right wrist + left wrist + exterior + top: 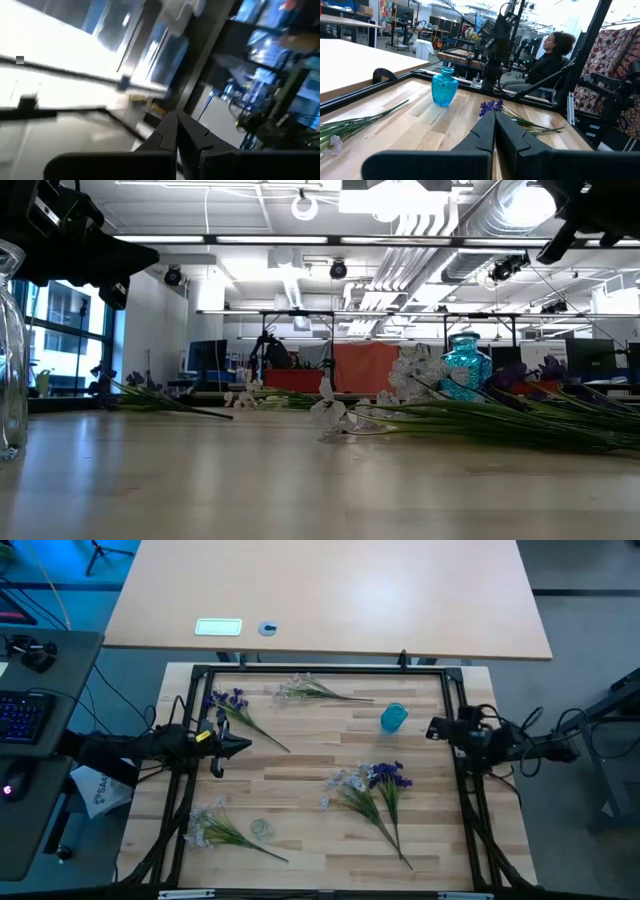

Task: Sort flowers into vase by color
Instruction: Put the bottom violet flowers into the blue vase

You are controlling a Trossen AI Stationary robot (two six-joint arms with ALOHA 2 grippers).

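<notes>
Purple sprigs lie flat at the far left (pixel 228 708) and right of centre (pixel 390 783); pale sprigs lie at the far middle (pixel 308 690), beside the purple one right of centre (pixel 347 786) and at the near left (pixel 215 828). A blue glass vase (pixel 393 718) stands upright at the far right; it also shows in the left wrist view (pixel 444 86). A clear glass vase (pixel 261 829) stands near the front left. My left gripper (pixel 245 746) is shut and empty, above the table's left side. My right gripper (pixel 432 727) is shut and empty, at the right edge near the blue vase.
A black metal frame (pixel 320 669) borders the wooden table. A second, light table (pixel 330 595) stands beyond the far edge. A person (pixel 547 60) sits beyond the table's right side. The table's middle (pixel 300 755) is bare wood.
</notes>
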